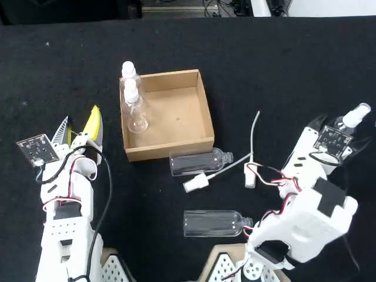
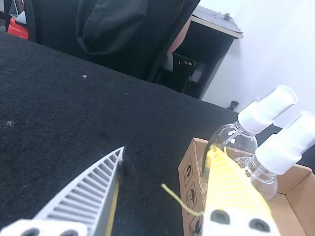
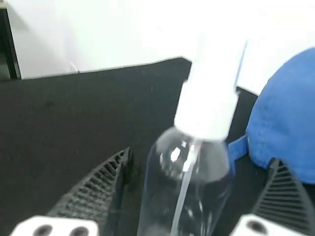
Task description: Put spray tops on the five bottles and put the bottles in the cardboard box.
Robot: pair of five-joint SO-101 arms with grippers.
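bottles with spray tops (image 1: 134, 111), two of them, stand in the cardboard box (image 1: 170, 150) against its left wall. two uncapped bottles (image 1: 197, 163) lie on the table (image 1: 59, 59) in front of the box, with two loose spray tops (image 1: 200, 181) near them. the left gripper (image 1: 80, 117) gapes empty, left of the box. the right gripper (image 3: 201, 157) is spread around a fifth capped bottle (image 3: 182, 196), with a gap on each side.

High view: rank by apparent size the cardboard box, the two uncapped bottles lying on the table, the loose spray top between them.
1. cardboard box
2. uncapped bottle by the box and uncapped bottle farther out: look alike, not ranked
3. loose spray top
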